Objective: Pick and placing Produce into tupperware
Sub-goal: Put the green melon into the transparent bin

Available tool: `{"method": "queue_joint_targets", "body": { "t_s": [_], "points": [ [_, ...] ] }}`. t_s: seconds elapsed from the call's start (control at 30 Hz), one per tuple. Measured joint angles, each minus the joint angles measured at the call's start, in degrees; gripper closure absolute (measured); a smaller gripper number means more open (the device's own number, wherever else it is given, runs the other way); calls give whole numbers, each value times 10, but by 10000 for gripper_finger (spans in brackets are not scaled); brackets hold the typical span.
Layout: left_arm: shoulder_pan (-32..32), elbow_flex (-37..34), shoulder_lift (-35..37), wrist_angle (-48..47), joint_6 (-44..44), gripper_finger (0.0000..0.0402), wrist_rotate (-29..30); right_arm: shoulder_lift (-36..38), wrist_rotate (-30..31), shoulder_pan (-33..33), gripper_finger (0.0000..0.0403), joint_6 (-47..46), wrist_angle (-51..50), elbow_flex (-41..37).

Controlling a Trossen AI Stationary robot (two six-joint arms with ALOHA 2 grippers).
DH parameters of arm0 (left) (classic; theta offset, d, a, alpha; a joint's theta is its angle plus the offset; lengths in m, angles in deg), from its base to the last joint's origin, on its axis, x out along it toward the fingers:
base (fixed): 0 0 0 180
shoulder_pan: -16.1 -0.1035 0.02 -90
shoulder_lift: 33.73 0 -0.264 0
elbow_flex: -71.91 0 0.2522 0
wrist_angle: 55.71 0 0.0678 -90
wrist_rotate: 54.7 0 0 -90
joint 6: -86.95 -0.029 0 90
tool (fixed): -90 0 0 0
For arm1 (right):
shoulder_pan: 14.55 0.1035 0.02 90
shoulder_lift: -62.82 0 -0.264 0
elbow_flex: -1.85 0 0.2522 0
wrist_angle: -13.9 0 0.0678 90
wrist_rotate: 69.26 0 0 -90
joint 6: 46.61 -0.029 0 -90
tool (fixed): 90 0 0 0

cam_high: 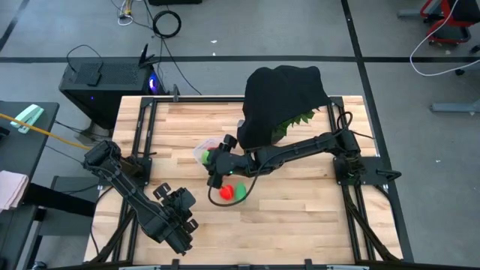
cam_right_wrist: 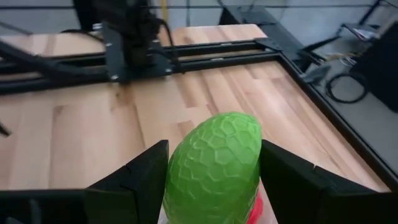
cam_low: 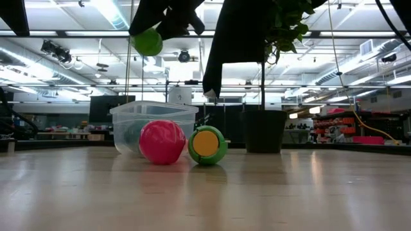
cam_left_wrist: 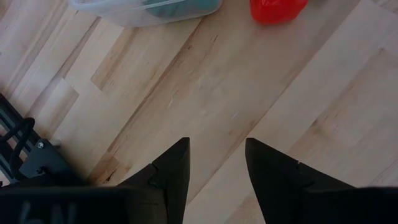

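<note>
So the right gripper (cam_right_wrist: 214, 186) has a light green fruit (cam_right_wrist: 214, 171) pinched between its two fingers, one on each flank. It's an egg-shaped toy with a scaly skin. In the right wrist view its long axis runs roughly along the fingers, narrow end pointing away from the wrist. Grabbing it across the narrow middle makes sense, since that leaves the shortest span to squeeze and it shouldn't roll out.

From above, the right gripper (cam_high: 218, 163) sits right by the tupperware (cam_high: 202, 154), and in the low view the fruit (cam_low: 148, 42) hangs well above the table, up over the box (cam_low: 154, 122). My guess is it's being carried high so it clears the rim before the drop. Can't tell if it's lined up over the opening yet.

Box looks like it already has something dark green inside, hard to say what. Just beside it on the wood are a red ball (cam_low: 162, 142) and a green toy with an orange face (cam_low: 207, 145), near each other and still waiting.

Left gripper (cam_left_wrist: 216, 163) is parked near the table's front left, fingers spread, holding nothing.
</note>
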Motion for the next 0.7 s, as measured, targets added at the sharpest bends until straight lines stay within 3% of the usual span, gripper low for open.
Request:
{"method": "queue_joint_targets", "body": {
  "t_s": [0.1, 0.37, 0.7],
  "points": [
    [0, 0, 0, 0, 0, 239, 0, 0, 18, -2, 167, -31, -3, 0],
    [0, 0, 0, 0, 0, 239, 0, -20, -24, -11, 167, -116, -27, -15],
    [4, 0, 1, 9, 0, 239, 0, -47, -30, -12, 167, -194, -63, -17]
  ]
}}
